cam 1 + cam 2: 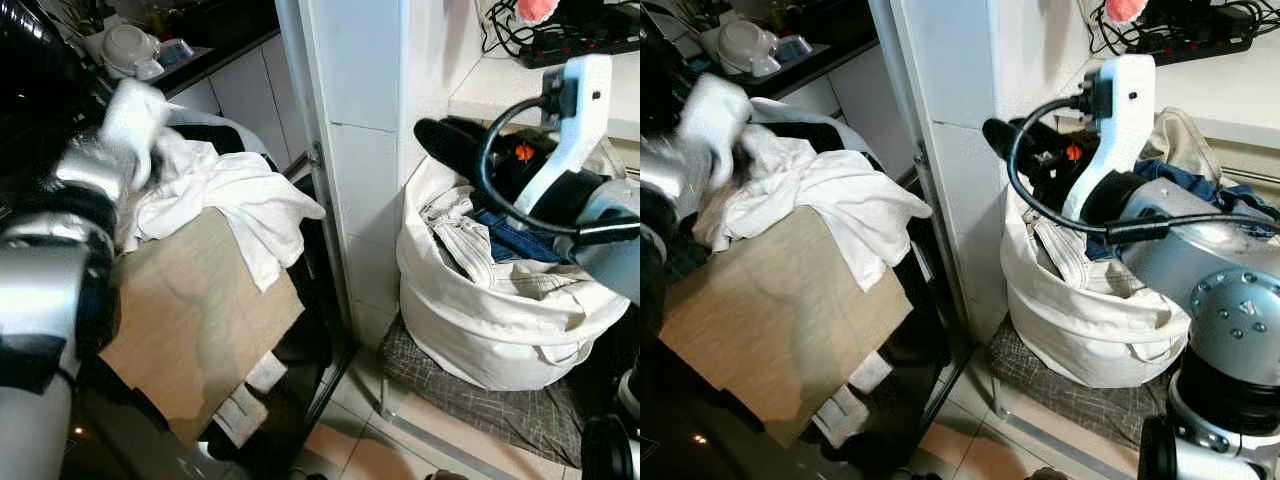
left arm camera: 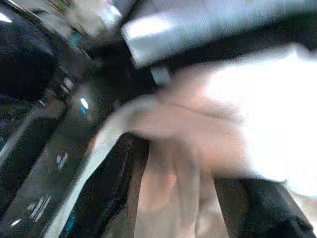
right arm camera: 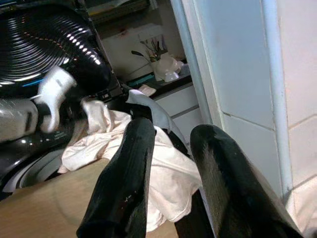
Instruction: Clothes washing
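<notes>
A crumpled white cloth (image 1: 240, 200) lies over a sheet of brown cardboard (image 1: 190, 320) on the black washing machine (image 2: 44, 188). My left gripper (image 1: 152, 135) is at the far edge of the cloth, its fingers buried in the folds; the left wrist view is a blur of pale fabric. A white laundry bag (image 1: 480, 320) stands on the right, holding a cream garment (image 1: 465, 240) and blue jeans (image 1: 510, 240). My right gripper (image 3: 173, 131) hovers over the bag's left rim, open, with nothing between its fingers (image 1: 450, 145).
A white tiled pillar (image 1: 360, 150) separates the washer from the bag. The bag rests on a grey mat (image 1: 470, 390) above the tiled floor. A counter with dishes (image 1: 130, 50) is behind the washer. A power strip with cables (image 1: 570, 40) lies on the shelf at top right.
</notes>
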Available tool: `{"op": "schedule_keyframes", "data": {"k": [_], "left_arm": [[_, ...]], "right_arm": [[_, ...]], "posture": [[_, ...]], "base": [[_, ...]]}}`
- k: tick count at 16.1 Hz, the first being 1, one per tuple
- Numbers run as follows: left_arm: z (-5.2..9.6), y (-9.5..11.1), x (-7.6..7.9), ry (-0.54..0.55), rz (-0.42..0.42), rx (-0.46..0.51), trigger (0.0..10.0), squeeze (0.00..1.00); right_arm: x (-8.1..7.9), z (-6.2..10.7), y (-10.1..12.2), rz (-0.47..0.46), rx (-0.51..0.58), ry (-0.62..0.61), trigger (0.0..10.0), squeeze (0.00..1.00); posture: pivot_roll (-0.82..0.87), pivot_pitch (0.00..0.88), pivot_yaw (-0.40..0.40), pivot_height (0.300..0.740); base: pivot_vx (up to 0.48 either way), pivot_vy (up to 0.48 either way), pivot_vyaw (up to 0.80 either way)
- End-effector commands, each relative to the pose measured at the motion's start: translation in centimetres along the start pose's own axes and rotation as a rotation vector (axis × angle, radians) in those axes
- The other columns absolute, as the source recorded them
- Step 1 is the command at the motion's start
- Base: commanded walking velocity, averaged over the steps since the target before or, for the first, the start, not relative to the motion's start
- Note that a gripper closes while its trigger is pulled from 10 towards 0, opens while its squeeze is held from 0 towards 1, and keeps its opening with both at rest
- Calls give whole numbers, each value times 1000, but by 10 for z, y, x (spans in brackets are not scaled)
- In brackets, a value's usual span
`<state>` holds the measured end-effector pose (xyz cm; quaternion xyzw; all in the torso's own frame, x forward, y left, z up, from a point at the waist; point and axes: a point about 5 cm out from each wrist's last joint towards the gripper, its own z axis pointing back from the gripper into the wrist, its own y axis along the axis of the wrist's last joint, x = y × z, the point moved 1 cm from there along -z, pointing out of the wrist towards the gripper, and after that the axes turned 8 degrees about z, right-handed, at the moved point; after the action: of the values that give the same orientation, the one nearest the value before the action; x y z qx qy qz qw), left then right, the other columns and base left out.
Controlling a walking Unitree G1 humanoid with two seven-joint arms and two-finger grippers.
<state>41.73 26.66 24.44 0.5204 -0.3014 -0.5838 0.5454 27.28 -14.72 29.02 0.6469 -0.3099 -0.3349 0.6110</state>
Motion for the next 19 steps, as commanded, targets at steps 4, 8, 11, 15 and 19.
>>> {"op": "schedule_keyframes", "data": {"k": [4,8,11,15,19], "left_arm": [[-1,-4,-8,105,188,83,10000,0],[-5,-36,6,105,216,48,10000,0],[-2,-33,5,130,386,246,10000,0],[15,-12,7,95,473,597,10000,1000],[24,19,66,-393,283,645,10000,1000]], "right_arm": [[-5,1,-2,-20,24,-9,10000,0],[-8,1,-5,-41,27,-21,10000,0],[-9,2,-5,-50,25,-18,10000,0],[-5,0,-5,-59,12,-7,10000,0],[-9,-3,-23,-3,-83,7,10000,0]], "posture": [[-194,0,225,740],[-194,0,224,740],[-182,0,208,740],[-156,0,169,740],[-143,0,151,740]], "base": [[0,0,0],[0,0,0],[0,0,0],[0,0,0],[0,0,0]]}}
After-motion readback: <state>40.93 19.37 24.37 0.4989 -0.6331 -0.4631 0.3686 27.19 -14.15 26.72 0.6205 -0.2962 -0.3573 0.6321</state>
